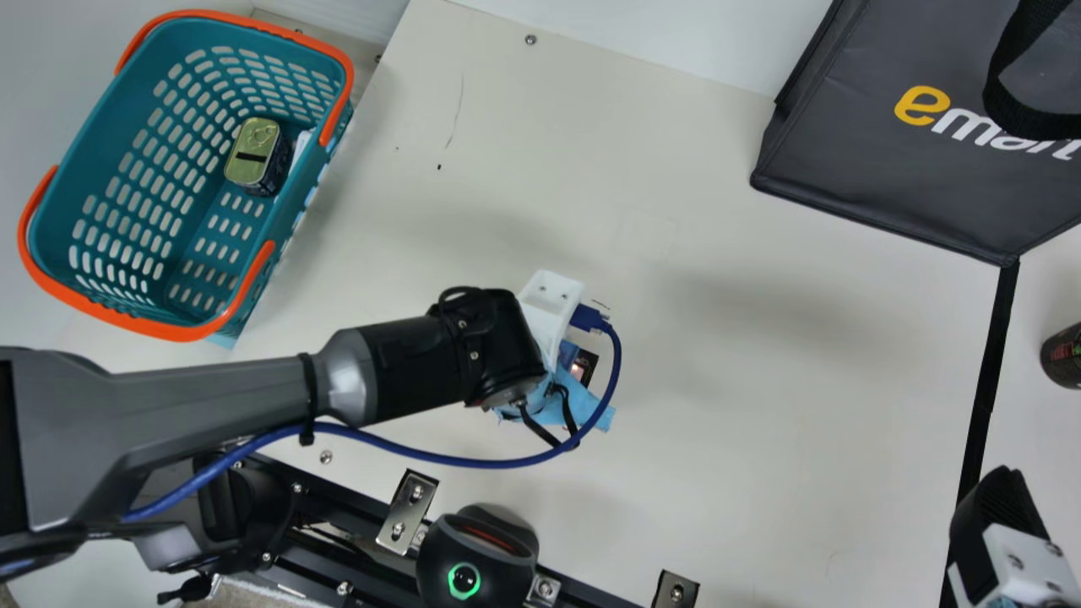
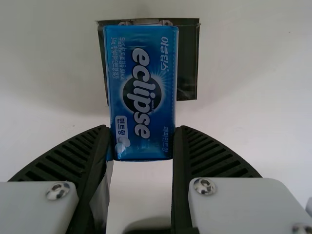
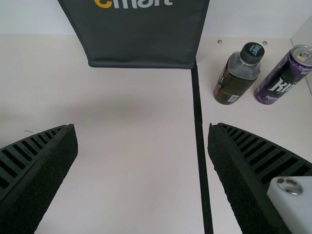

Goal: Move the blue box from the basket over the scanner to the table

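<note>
- The blue box (image 2: 165, 97) is out of the basket and in the left gripper (image 2: 141, 130), its near short end caught between the 2 ribbed fingers, which are closed in on it no further than its width.
- From that hand the box lies straight ahead: its long axis runs outward from between the fingers, square to the line joining their tips, 1 free end pointing away from the wrist and the broad printed face turned to the wrist camera.
- Behind it, in the left wrist view, is a dark square (image 2: 187, 73); I'd guess that's the scanner, though the black rounded device (image 1: 477, 553) with the green ring might be. Whether box and square touch, I can't tell.
- The left arm (image 1: 405, 363) is plainly the nearer of the 2, so I'd have it finish the pass, then lower the box onto open table (image 1: 802, 380). Held by 1 end, it could tip on landing.
- The right gripper (image 3: 141, 127) stands well apart, fingers wide, holding 0 things.
- Farther out, the basket (image 1: 101, 317) holds a tin (image 1: 253, 152).
</note>
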